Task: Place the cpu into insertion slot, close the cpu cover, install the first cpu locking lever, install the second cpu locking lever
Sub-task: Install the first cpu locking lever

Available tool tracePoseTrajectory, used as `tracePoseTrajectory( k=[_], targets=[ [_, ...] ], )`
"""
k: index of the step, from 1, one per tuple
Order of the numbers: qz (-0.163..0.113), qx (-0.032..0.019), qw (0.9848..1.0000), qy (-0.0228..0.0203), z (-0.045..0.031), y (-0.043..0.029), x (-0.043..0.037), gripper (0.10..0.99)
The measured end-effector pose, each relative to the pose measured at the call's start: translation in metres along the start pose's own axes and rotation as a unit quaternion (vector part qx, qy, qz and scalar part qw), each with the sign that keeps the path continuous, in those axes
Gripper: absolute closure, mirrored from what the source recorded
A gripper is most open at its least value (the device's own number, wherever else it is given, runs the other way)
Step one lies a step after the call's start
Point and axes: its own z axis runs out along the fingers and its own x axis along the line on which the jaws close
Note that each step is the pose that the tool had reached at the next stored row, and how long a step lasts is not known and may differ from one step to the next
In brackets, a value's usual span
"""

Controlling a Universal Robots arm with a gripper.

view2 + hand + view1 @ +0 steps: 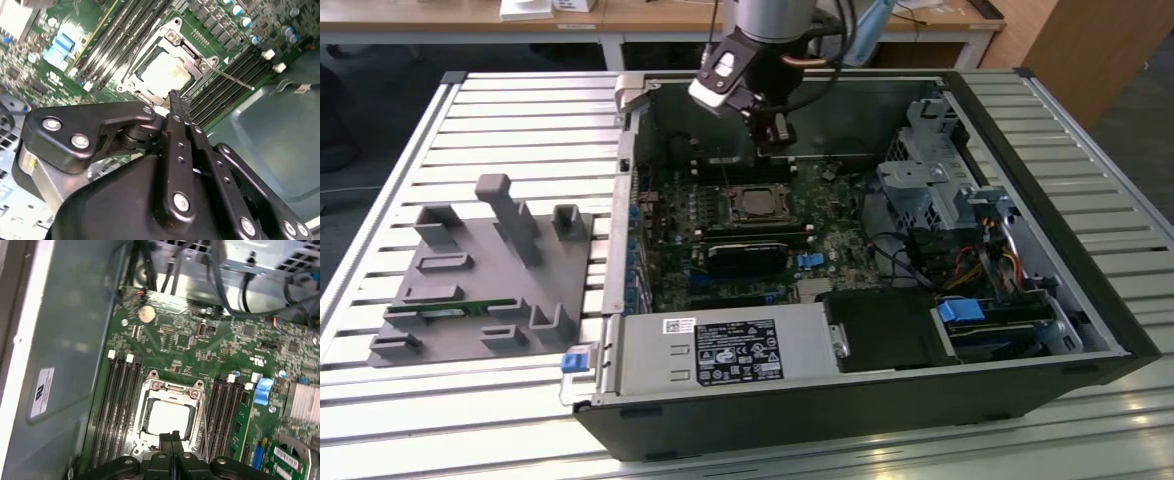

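In the exterior view, a slatted metal table (pixel 454 430) is carrying an open computer case (pixel 854 425) lying on its side. A grey fixture (pixel 480 285) is resting toward nine o'clock from it. Just inside the case's near wall a power supply (pixel 720 352) is sitting, and beyond it the green motherboard (pixel 670 290) is lying flat. The cpu (pixel 170 417) is sitting in the insertion slot (pixel 734 205), and the cpu cover (pixel 172 390) is lying down around it, framing its pale top. The gripper (pixel 172 437) is hanging over the board, toward twelve o'clock from the slot, clenched on nothing with its fingers pressed together. Farther off, wooden desks (pixel 654 22) are standing over a dark floor (pixel 360 110).
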Motion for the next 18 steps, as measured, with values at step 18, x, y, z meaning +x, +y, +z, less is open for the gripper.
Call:
tracePoseTrajectory(
  k=[18],
  targets=[
    [-0.063, -0.0007, 0.998, 0.0007, 0.0, 0.0, 0.0, 0.965]
  ],
)
